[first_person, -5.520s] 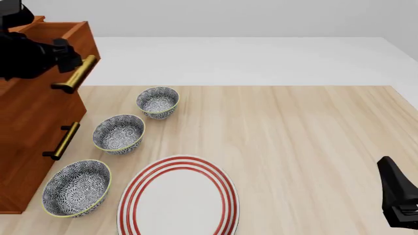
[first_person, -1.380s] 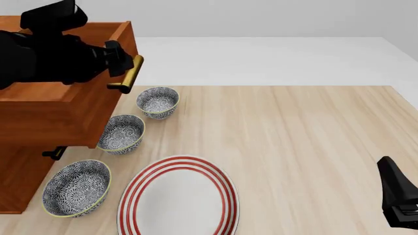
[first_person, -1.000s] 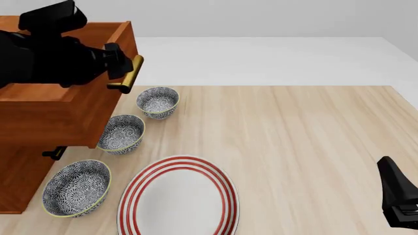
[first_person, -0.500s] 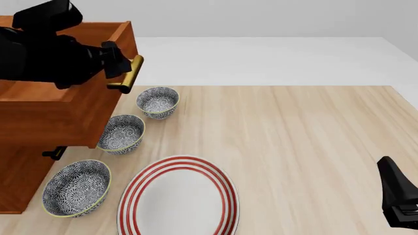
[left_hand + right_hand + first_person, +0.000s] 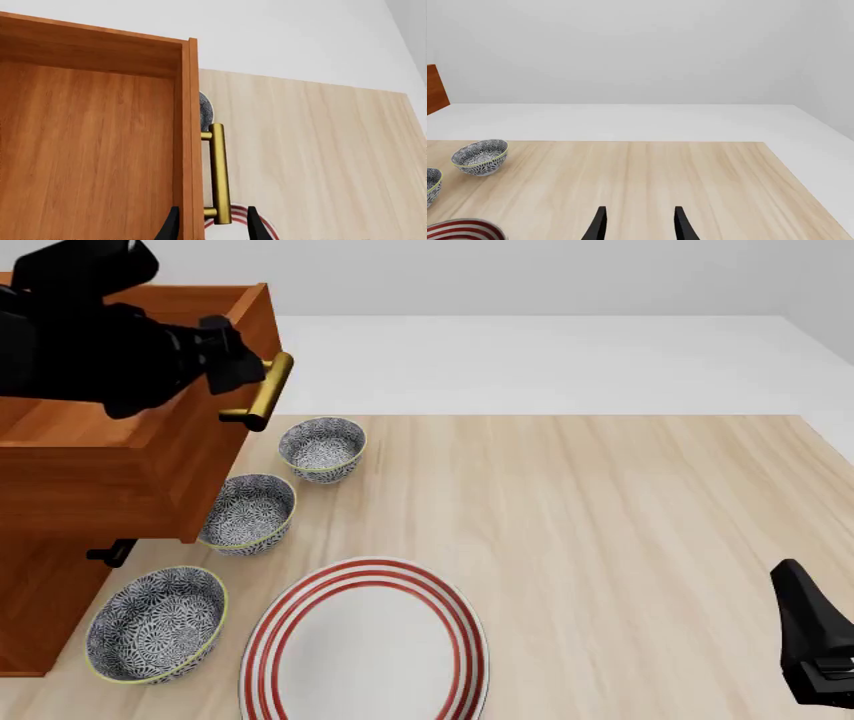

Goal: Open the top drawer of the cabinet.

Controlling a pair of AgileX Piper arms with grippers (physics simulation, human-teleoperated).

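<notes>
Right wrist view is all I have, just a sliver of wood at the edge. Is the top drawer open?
Observer: Yes. In the front view the top drawer juts well out from the cabinet.
Operator: Where's the left gripper?
Observer: The left gripper is open, its fingers either side of the brass handle at one end.
Operator: Anything near the drawer's front?
Observer: The middle bowl; the drawer's lower corner overlaps its rim in the front view.
</notes>
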